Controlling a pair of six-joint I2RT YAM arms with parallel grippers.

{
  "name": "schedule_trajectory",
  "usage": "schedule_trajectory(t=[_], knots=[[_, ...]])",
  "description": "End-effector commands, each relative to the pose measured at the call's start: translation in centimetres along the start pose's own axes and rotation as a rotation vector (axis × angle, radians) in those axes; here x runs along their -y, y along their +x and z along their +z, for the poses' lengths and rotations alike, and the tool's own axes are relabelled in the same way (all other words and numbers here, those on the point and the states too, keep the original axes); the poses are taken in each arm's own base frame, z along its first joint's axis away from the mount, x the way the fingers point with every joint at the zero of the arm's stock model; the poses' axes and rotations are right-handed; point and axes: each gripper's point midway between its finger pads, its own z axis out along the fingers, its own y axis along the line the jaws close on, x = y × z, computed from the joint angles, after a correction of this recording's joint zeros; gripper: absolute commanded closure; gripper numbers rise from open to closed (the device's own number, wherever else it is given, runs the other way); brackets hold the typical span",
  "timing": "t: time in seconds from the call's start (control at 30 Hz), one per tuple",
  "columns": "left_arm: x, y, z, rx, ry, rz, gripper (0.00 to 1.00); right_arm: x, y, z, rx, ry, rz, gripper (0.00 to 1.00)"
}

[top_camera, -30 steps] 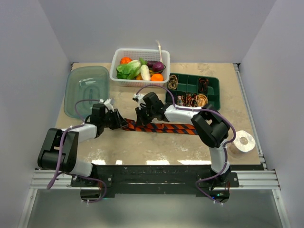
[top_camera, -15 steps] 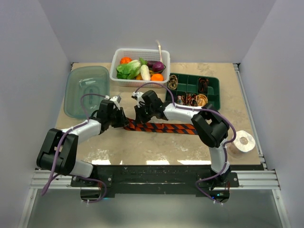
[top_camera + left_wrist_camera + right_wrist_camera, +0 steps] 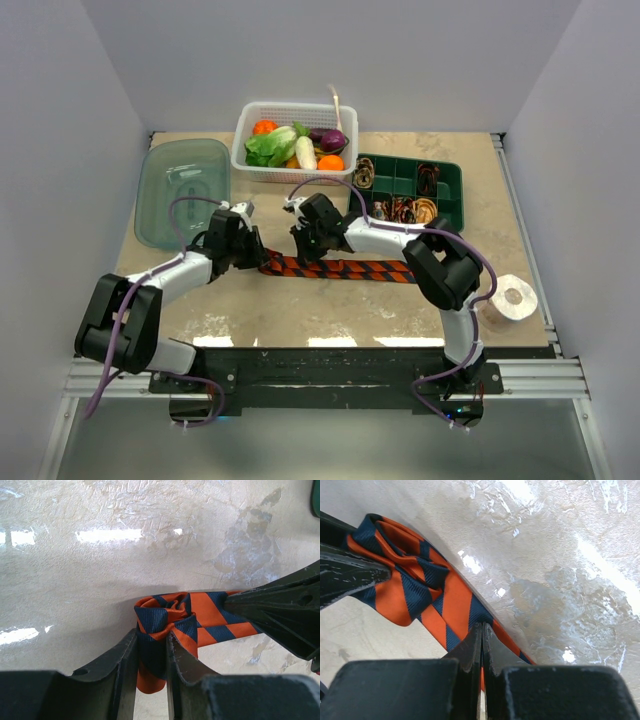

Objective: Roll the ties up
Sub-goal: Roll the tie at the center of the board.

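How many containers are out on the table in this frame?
3. A translucent teal bin sits at the far left, a white basket holding vegetables at the far centre, and a green divided tray just right of the basket. No others appear hidden.

1. This looks like a robot test cell in a lab: plain white walls [image 3: 60,120] box in the marbled surface [image 3: 300,310] on three sides.
2. The left arm [image 3: 170,275] and right arm [image 3: 440,270] are mounted on a metal rail frame [image 3: 530,378] at the near edge.
3. The things laid out are mismatched props: a basket [image 3: 245,125] of vegetables, a green compartment tray [image 3: 452,200], a clear tub [image 3: 160,200], a white roll [image 3: 510,297] and a striped tie [image 3: 340,268].
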Motion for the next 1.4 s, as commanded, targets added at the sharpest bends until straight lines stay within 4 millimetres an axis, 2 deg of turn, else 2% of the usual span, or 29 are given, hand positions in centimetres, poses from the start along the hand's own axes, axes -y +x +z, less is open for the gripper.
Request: schedule_trajectory(t=[0.0,0.17,0.33,0.5,0.63,0.83,1.13,1.37], knots=[[0.6,-1.8,-0.6,0.056,0.007,0.028,0.82,-0.1,0.8,-1.1,-0.016,0.009,-0.036,1.0],[0.6,-2.0,-0.8,0.059,0.004,0.031,0.81,-2.2,1.9,-1.6,-0.034,-0.06,-0.067,1.0],[0.3,-2.0,-1.2,0.047,-0.022,0.049,0.81,-3.6,1.5,-1.7,-0.025,-0.089,-0.082,1.0],[-0.4,-2.2,-1.5,0.035,-0.078,0.076,0.82,-3.7,-0.5,-1.7,0.011,-0.072,-0.082,1.0],[0.3,-2.3,-1.8,0.031,-0.078,0.091,0.82,-3.8,-2.7,-1.8,0.049,-0.046,-0.083,1.0],[0.5,-2.5,-2.2,0.041,-0.107,0.103,0.83,-4.6,-4.4,-1.8,0.08,-0.069,-0.069,1.0],[0.7,-2.5,-2.4,0.021,-0.131,0.108,0.9,-5.7,-3.1,0.1,0.042,-0.134,-0.03,1.0],[1.1,-2.1,-2.5,0.01,-0.126,0.112,0.93,-7.2,-3.2,0.4,0.049,-0.191,-0.008,1.0]])
